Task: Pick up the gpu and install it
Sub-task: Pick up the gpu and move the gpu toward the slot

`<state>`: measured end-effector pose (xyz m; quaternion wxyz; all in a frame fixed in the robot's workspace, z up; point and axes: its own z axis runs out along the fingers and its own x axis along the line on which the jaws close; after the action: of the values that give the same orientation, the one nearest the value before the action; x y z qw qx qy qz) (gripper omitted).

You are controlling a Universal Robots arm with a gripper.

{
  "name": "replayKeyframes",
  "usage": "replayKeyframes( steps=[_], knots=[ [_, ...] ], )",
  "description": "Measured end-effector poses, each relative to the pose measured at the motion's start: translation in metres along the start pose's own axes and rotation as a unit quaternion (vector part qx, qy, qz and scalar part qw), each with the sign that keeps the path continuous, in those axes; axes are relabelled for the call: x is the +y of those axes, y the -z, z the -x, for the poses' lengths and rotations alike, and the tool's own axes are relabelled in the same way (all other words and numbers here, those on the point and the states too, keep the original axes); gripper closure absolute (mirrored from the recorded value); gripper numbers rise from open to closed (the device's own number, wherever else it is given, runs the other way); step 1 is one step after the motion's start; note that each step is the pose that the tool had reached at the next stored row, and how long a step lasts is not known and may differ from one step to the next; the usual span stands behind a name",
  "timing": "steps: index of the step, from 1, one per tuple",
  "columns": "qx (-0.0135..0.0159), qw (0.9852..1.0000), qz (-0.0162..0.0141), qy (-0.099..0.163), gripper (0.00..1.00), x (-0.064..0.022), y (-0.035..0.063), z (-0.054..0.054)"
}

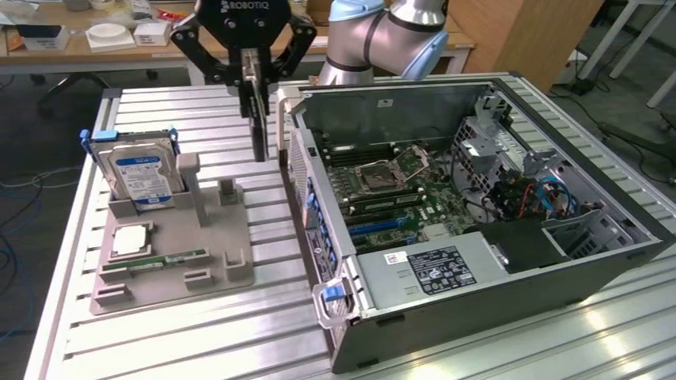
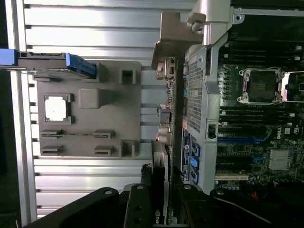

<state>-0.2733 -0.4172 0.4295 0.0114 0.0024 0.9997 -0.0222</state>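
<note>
My gripper [image 1: 253, 75] is shut on the gpu [image 1: 258, 127], a thin dark card that hangs edge-on and upright from the fingers. It is held in the air between the grey fixture [image 1: 169, 261] and the near wall of the open computer case [image 1: 317, 198], above the table. In the wrist view the gpu [image 2: 164, 114] runs lengthwise from my gripper [image 2: 161, 209] to its silver end bracket [image 2: 178, 33], just outside the case wall. The motherboard [image 1: 401, 198] lies exposed inside the case, with its expansion slots [image 2: 235, 156] beside the card.
The grey fixture holds an upright blue-labelled hard drive [image 1: 142, 170], a processor chip [image 1: 129, 237] and a RAM stick [image 1: 158, 260]. The case has cables and a drive cage [image 1: 528, 190] at the exterior view's right. The slatted aluminium table [image 1: 211, 332] carries everything.
</note>
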Motion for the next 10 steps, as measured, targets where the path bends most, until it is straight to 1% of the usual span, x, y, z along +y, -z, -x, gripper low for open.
replayKeyframes(
  steps=[4, 9, 10],
  knots=[
    [0.0, 1.0, -0.0001, 0.0, 0.74, 0.0001, -0.0003, 0.007],
    [0.0, 1.0, 0.0, 0.0, 0.74, 0.0001, -0.001, 0.021],
    [0.0, 1.0, 0.0, 0.0, 0.74, 0.0002, -0.0012, 0.025]
  ],
)
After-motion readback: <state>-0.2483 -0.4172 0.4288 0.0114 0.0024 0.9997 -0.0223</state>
